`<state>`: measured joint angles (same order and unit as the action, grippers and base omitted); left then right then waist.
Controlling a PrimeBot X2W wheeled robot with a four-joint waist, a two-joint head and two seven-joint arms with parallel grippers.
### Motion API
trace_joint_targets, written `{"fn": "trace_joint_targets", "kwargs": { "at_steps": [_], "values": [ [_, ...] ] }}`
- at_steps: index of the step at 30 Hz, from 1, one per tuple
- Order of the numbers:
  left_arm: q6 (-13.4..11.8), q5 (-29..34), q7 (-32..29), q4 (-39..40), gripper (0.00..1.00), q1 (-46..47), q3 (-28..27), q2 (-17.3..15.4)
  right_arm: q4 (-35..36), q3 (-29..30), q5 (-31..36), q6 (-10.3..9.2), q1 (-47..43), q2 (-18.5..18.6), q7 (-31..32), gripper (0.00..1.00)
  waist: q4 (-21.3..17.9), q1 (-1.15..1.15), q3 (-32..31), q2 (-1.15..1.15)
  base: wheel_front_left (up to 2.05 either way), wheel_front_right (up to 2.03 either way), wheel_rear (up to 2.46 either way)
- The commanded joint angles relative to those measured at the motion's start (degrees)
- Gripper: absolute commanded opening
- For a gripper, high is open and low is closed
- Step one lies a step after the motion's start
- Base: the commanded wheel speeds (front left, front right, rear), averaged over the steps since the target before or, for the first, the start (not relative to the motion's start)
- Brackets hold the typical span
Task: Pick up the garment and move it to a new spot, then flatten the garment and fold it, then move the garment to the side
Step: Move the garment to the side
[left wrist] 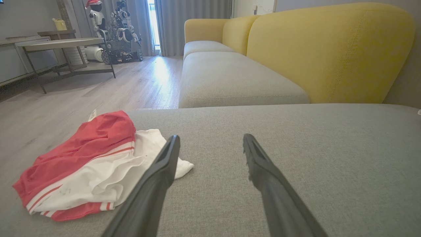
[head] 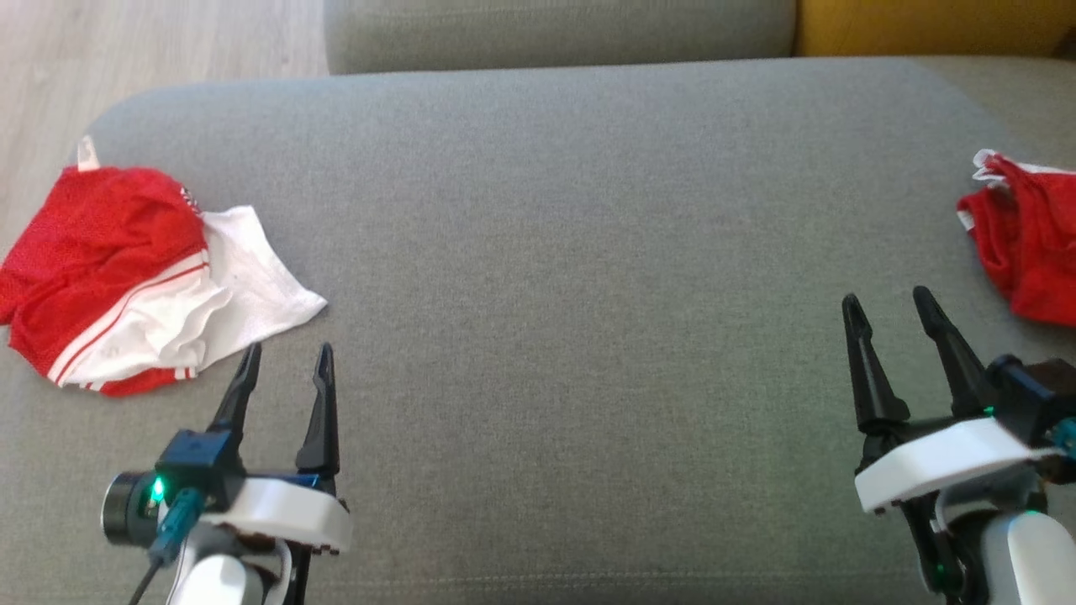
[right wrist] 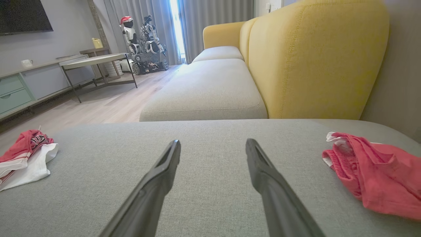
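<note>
Annotator: Tools first. Nearest, lower left, left tool [head: 289,351]: fingers spread, nothing in it. Lower right, right tool [head: 886,298]: same, released and empty. Both are over the grey cushion [head: 572,252].

Checker: Garment?

Annotator: Two pieces. The red-and-white garment [head: 126,277] lies just beside the left tool's tips, near the cushion's left edge, bunched but fairly compact. The crumpled red garment [head: 1030,252] sits at the right edge, just past the right tool. Bare cushion between them, well apart.

Checker: Step?

Annotator: Looks like the pickup, not yet begun, nothing gripped. Can't tell which piece is the target. My guess is the crumpled one.

Checker: Next move?

Annotator: Lower a tool onto a raised fold, pinch, lift, carry to the bare middle. Thin cloth, so pinch low against the cushion. Beyond: yellow backrest [right wrist: 312,59], wooden floor [left wrist: 98,89].
</note>
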<state>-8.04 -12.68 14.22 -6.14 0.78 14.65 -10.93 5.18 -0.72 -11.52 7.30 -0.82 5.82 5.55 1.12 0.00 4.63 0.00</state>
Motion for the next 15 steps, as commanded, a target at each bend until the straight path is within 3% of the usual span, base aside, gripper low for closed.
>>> {"fn": "trace_joint_targets", "kwargs": {
  "at_steps": [1,15],
  "values": [
    [-0.07,-0.09,0.44,1.63,1.0,1.41,-1.63,-1.33,2.57,-0.75,0.47,0.19,0.92,0.7,-0.42,1.0,-0.08,0.0,-0.64,0.0,0.0,0.0,0.0],
    [-0.6,-0.67,-0.48,2.2,1.0,-0.72,-1.03,-1.97,3.5,-0.48,0.81,0.19,-1.7,0.44,-1.02,1.0,-0.68,0.0,-3.27,0.0,0.0,0.0,0.0]
  ]
}}
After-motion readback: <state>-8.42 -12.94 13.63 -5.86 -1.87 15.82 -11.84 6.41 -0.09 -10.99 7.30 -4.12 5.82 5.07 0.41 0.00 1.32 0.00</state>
